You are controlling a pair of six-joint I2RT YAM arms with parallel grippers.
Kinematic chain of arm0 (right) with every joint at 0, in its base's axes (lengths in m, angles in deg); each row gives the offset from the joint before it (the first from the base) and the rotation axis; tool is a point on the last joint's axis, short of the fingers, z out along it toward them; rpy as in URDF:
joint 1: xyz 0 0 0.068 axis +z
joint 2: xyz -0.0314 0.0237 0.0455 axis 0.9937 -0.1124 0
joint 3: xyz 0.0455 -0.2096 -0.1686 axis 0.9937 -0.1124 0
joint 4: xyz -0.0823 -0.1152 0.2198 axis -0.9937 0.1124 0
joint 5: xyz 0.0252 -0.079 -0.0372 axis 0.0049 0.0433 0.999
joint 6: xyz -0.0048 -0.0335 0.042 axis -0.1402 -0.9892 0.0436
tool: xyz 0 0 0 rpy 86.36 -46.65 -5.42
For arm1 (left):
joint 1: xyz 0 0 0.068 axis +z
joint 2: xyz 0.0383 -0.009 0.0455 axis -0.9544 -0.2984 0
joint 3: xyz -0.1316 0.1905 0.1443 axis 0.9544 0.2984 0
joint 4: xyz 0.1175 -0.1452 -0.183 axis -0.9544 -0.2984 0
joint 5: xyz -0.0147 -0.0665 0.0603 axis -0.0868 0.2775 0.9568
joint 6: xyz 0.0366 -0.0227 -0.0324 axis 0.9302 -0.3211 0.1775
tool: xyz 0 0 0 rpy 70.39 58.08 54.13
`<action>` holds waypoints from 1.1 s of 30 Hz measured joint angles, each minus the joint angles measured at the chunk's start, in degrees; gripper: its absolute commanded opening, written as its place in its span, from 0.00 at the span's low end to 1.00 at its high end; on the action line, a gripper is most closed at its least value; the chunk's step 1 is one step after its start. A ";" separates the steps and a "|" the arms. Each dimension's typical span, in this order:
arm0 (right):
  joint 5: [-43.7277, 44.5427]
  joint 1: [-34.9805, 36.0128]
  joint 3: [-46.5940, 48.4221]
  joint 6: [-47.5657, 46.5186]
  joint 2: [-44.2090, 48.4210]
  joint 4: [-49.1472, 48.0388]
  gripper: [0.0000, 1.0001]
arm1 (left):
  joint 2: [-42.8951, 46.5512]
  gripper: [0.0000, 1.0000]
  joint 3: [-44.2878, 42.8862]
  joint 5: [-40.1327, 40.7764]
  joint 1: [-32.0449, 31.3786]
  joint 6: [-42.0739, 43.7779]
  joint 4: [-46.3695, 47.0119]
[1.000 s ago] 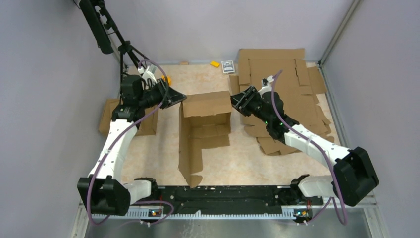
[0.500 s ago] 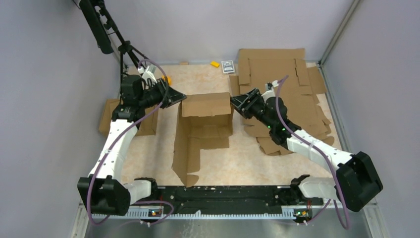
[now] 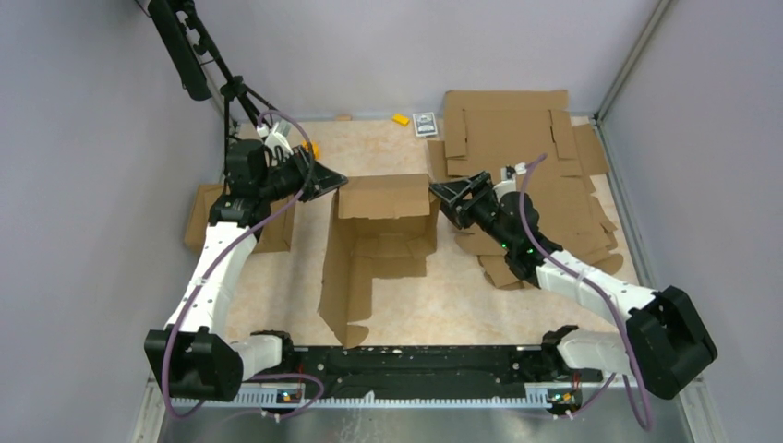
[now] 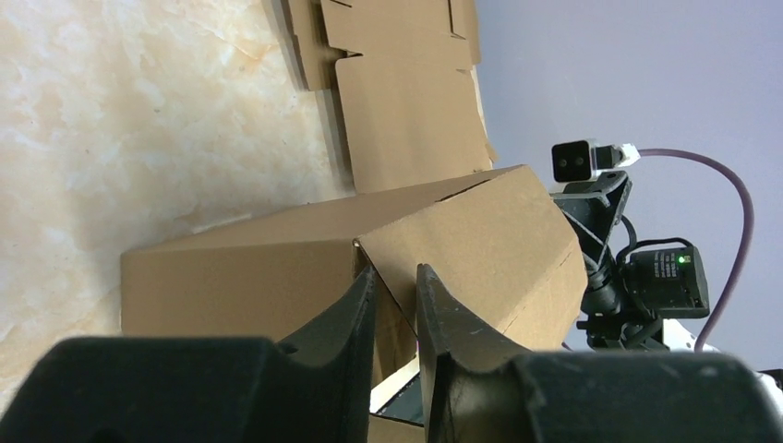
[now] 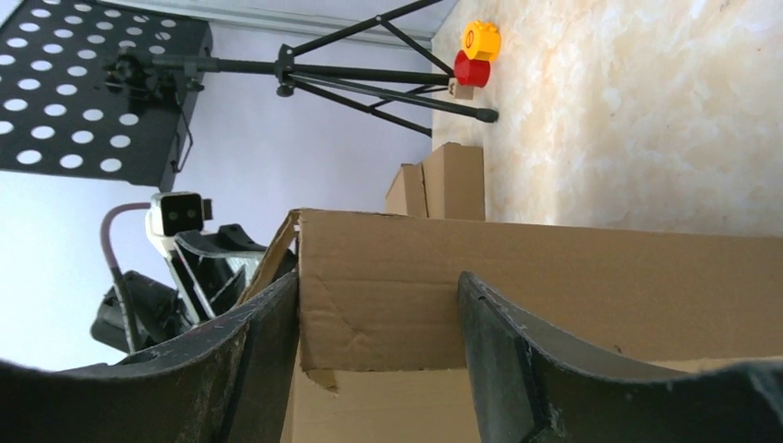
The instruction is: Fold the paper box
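From above, the box stands half raised on the table, the left claw at its far left corner, the right claw at its far right one; from the left wrist, the left claw grasps the box by a thin wall, which could tear or slip under a sideways pull; from the right wrist, the right claw is released, wide; closing askew could crush the wall.
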 measured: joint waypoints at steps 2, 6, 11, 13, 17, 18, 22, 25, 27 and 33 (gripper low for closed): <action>0.90 0.00 -0.22 0.90 0.74 0.22 0.62 | 0.00 0.23 0.00 0.09 -0.04 0.00 0.00; 3.56 0.00 -0.28 2.69 3.08 1.31 0.69 | 0.00 0.23 0.00 0.15 -0.04 0.00 -0.02; 5.29 0.00 -0.26 2.67 4.79 1.49 0.79 | 0.00 0.23 0.00 0.15 -0.07 0.00 0.00; 5.11 0.00 -0.22 2.58 4.63 1.70 0.82 | 0.00 0.23 0.00 0.15 -0.09 -0.02 0.00; 3.85 0.11 0.94 2.51 2.54 1.77 0.85 | 0.00 0.23 0.00 0.17 -0.15 0.00 -0.02; 3.54 0.26 1.49 2.40 1.77 2.01 0.85 | 0.00 0.23 0.00 0.17 -0.15 0.00 -0.02; 3.30 2.01 4.15 0.98 0.09 3.91 0.84 | 0.00 0.22 0.00 0.31 -0.15 0.00 -0.04; 3.37 3.41 7.02 -0.70 -0.59 6.45 0.79 | 0.00 0.22 0.00 0.66 -0.13 0.02 -0.04; 3.82 3.87 8.15 -1.57 -0.81 7.23 0.76 | 0.00 0.22 0.00 0.92 -0.13 0.02 -0.04; 4.79 4.63 10.27 -3.52 -1.79 10.84 0.65 | 0.00 0.22 0.00 1.33 -0.13 0.02 -0.09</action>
